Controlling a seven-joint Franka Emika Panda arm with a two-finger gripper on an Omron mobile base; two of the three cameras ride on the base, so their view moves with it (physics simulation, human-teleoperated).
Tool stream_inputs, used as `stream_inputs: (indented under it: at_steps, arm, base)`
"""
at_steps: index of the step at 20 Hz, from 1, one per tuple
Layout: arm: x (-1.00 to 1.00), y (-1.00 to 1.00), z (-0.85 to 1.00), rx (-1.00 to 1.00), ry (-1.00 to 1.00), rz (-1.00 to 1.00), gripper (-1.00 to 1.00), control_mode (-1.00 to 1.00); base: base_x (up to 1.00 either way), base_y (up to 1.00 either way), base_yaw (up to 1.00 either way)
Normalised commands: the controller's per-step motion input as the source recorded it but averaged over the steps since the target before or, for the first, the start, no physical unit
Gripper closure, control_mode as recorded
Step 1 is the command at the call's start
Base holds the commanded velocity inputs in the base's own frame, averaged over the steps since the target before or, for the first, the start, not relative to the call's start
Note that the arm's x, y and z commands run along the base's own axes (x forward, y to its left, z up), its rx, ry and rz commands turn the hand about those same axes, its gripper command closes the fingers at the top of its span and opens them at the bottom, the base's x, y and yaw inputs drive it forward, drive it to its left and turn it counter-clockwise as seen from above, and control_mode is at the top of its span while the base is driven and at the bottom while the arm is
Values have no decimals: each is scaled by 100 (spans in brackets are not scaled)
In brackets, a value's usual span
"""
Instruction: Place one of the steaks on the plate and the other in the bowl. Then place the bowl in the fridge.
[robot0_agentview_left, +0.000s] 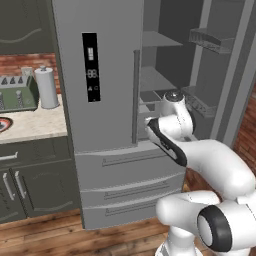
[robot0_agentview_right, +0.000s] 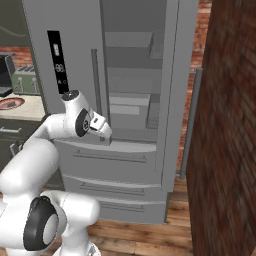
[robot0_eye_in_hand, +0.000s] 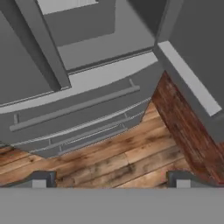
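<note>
The grey steel fridge (robot0_agentview_left: 100, 100) fills the middle, its left door shut and its right door (robot0_agentview_right: 172, 75) swung open on bare shelves (robot0_agentview_right: 127, 107). My gripper (robot0_eye_in_hand: 111, 181) hangs in front of the fridge at the height of the lower part of the doors, pointing down at the drawers and the wooden floor. It is open, with nothing between its fingertips (robot0_eye_in_hand: 41, 180). In the right base view the hand (robot0_agentview_right: 100, 126) sits just before the shut door. The red-rimmed plate (robot0_agentview_right: 11, 103) lies on the counter at far left. The steaks and the bowl are out of view.
A toaster (robot0_agentview_left: 17, 92) and a paper towel roll (robot0_agentview_left: 47, 87) stand on the pale counter (robot0_agentview_left: 35, 127) left of the fridge, above dark green cabinets (robot0_agentview_left: 30, 185). A brick wall (robot0_agentview_right: 227, 150) rises close on the right. Wooden floor (robot0_eye_in_hand: 131, 157) lies below the drawers.
</note>
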Motion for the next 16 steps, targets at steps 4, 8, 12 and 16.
stream_inputs:
  at_steps: [4,8,12,16]
  arm:
    - [20,1,25,8,-24,16,-100,-100]
    - [5,1,41,-13,-9,25,-100,-100]
    - [2,15,55,-22,0,7,-100,-100]
    - [1,43,75,-7,0,-1,-100,-100]
  base:
    - [0,0,0]
    - [0,0,0]
    - [0,0,0]
    - [0,0,0]
